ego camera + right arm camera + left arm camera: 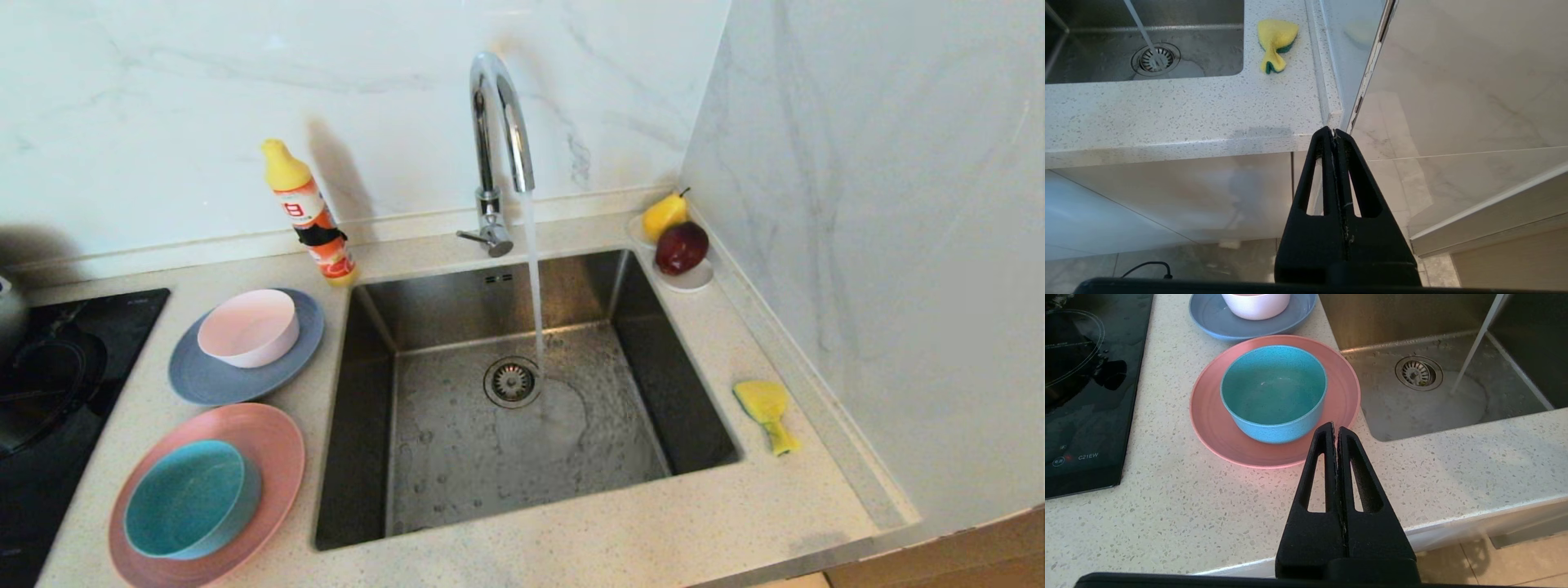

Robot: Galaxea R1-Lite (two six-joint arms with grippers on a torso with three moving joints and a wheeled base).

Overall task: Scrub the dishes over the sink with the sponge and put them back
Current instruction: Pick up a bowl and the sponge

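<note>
Dishes: four, left of the brushed-steel sink [371,425]; teal bowl [193,500] on large pink plate [273,445] near, pale pink bowl [249,327] on grey-blue plate [204,380] farther.
Sponge: one yellow, green-faced sponge [766,411] on the right counter strip, between basin and wall.
Jaws: left gripper [1336,426] and right gripper [1332,130] pressed together, empty, at the counter's near edge.

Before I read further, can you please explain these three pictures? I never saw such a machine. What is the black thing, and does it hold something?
It is a two-armed robot at a kitchen counter. One camera on its head looks down at the sink; water runs from the tap. Each wrist carries a camera behind black fingers: the left gripper is over the counter edge near the teal bowl on the pink plate; the right gripper is over the counter edge, the sponge beyond it. Both are shut and empty.
</note>
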